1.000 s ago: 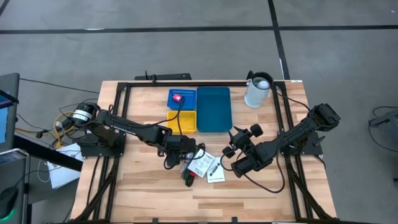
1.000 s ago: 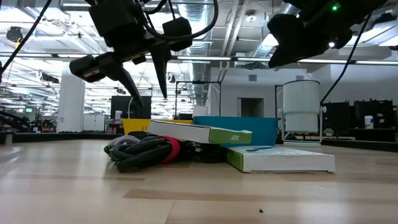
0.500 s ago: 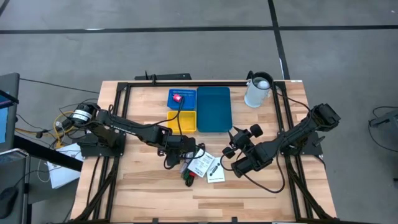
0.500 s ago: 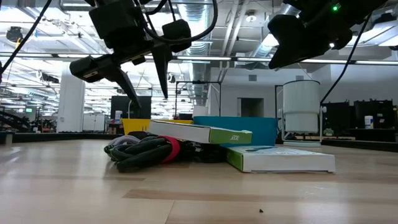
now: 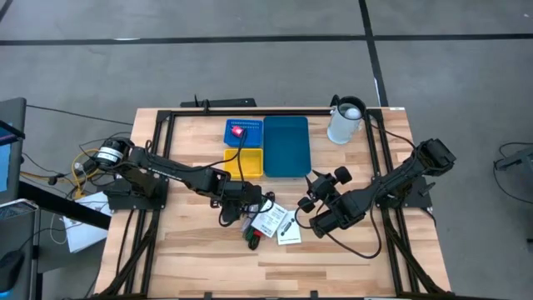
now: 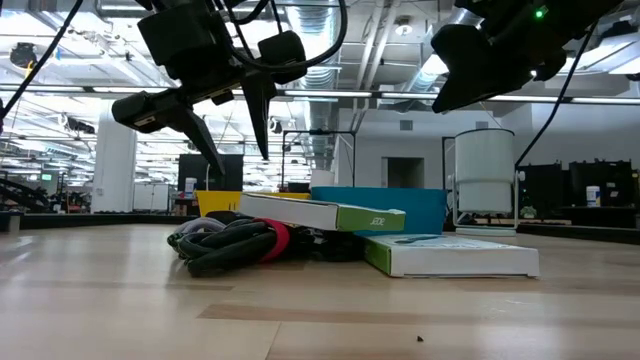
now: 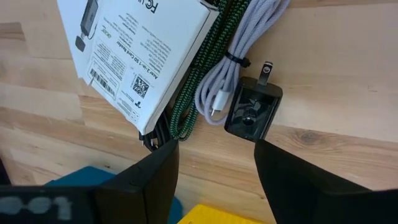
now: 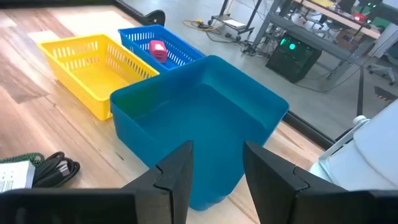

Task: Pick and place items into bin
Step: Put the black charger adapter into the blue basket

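Observation:
A small pile lies on the table near its middle: a white printed box (image 7: 140, 53), a green braided cable (image 7: 202, 81), a pale coiled cable (image 7: 239, 46) and a black plug (image 7: 252, 112). In the high view two white boxes (image 5: 268, 221) (image 5: 289, 232) show there. My left gripper (image 7: 216, 180) (image 6: 240, 150) hovers open above this pile, touching nothing. My right gripper (image 8: 217, 180) (image 5: 311, 188) is open, raised to the right of the pile, facing the large blue bin (image 8: 205, 118). A red-pink piece (image 5: 238, 132) lies in the small blue basket (image 5: 250, 125).
A yellow basket (image 5: 246, 162) stands beside the large blue bin (image 5: 287, 146), behind the pile. A white jug (image 5: 346, 122) stands at the far right corner. A black frame (image 5: 166, 125) borders the table. Bare wood lies toward the near edge.

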Available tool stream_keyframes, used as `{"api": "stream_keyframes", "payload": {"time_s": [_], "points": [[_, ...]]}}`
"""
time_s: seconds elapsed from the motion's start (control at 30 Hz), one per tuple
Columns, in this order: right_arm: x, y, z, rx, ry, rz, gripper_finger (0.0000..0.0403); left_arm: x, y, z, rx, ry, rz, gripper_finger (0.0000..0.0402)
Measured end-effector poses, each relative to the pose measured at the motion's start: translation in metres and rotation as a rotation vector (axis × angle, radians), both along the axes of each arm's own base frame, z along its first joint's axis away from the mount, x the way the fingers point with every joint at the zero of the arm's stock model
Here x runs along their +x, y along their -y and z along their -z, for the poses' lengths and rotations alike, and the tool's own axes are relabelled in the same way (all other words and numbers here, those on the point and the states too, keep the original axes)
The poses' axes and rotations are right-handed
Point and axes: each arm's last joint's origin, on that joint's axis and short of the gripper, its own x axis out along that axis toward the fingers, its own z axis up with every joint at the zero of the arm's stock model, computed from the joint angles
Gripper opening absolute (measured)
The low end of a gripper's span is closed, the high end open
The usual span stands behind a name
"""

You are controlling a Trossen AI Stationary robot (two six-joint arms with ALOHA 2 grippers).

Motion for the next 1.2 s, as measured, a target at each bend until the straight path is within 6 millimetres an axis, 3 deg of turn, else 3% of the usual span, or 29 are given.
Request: {"api": "stream_keyframes", "payload": {"time_s": [0.57,1.2], "points": [[0.0,0.0,0.0,0.004,-0.001,-0.001,0.0132,0.0,-0.001,0.0,-0.002,0.003,0.005,0.0202],[0.001,-0.001,0.0,0.002,-0.015,-0.012,0.0133,-0.007,-0.002,0.023,0.03,0.015,0.049,0.0202]]}}
